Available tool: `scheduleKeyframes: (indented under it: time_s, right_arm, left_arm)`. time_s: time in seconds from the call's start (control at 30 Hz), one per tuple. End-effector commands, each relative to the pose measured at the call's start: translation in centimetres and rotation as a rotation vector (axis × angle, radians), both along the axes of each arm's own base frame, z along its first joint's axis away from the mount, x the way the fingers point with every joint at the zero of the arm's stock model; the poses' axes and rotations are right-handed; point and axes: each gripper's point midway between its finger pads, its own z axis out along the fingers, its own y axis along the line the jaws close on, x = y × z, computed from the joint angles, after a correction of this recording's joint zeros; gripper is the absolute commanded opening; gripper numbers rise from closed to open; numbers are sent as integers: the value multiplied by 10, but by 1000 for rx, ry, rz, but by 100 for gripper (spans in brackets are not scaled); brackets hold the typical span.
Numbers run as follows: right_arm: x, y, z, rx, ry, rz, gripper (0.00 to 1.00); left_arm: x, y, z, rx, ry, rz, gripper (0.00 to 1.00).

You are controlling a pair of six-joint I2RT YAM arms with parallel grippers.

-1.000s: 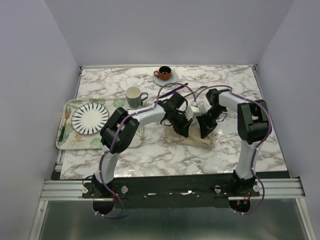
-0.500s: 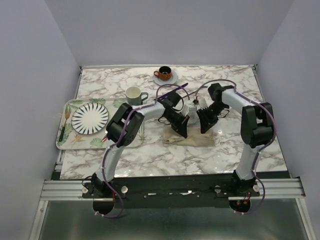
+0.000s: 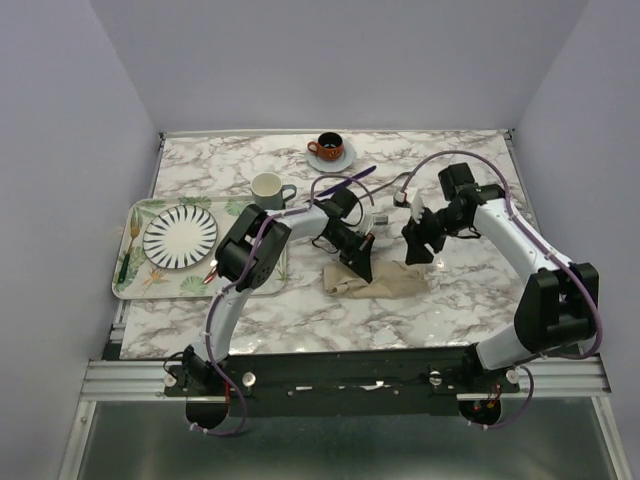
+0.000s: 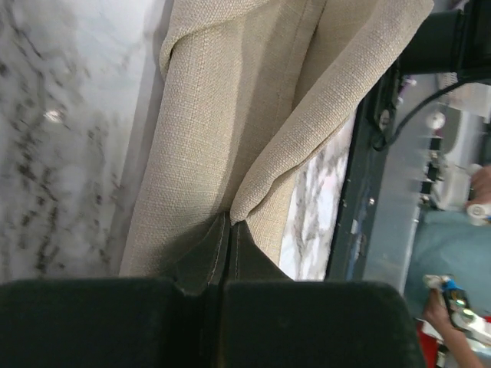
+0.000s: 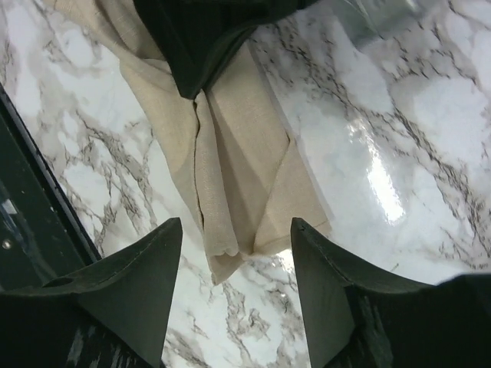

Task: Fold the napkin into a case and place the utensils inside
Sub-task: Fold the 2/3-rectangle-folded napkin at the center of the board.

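Note:
The beige napkin [image 3: 385,283] lies folded into a long narrow strip on the marble table, its layers showing in the left wrist view [image 4: 222,115] and the right wrist view [image 5: 230,161]. My left gripper [image 3: 358,263] is shut on a fold at the napkin's left part, with its tips pinching the cloth [image 4: 229,230]. My right gripper [image 3: 418,241] hangs open above the strip's right end, its fingers [image 5: 157,261] apart on either side of the cloth end and touching nothing. A dark purple knife [image 3: 346,181] lies behind the left arm.
A grey-green mug [image 3: 268,191] stands behind the left arm. An orange cup on a saucer [image 3: 327,149] sits at the back. A leaf-printed tray [image 3: 140,285] with a striped plate [image 3: 180,236] is at the left. The table's front edge is near the napkin.
My right gripper has opened, let go of the napkin and drawn back almost straight up. The left gripper stays shut on the cloth, which has shifted slightly left.

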Motion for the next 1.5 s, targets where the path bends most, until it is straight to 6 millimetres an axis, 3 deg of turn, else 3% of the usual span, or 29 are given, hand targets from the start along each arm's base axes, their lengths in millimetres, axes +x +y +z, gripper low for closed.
scheduleKeyframes:
  time_s: [0.0,0.2,0.53,0.73,1.03,1.1,1.2,1.33,1.47]
  right_arm:
    - [-13,26,2,33,-167,218,67]
    - [-41,59,-15,8,-209,369,67]
    - [-79,107,-31,17,-180,515,65]
    - [-84,120,-47,-20,-163,534,59]
    - [-72,118,-77,-124,-143,496,35]
    - [-71,119,-77,-127,-134,483,18]
    - [-71,121,-76,-119,-119,461,1]
    - [-72,121,-77,-121,-92,429,1]
    - [-73,121,-76,-116,-87,403,1]
  left_arm:
    - [-31,18,-10,69,164,31,0]
    - [-49,37,-9,97,224,41,0]
    - [-54,78,-12,125,179,-16,0]
    - [-48,85,-13,129,197,-16,0]
    - [-43,84,-5,104,198,-14,0]
    - [-41,84,-3,100,196,-8,0]
    - [-37,84,6,73,185,0,7]
    - [-29,88,30,17,146,38,29]
    - [-20,97,45,-4,112,75,36]
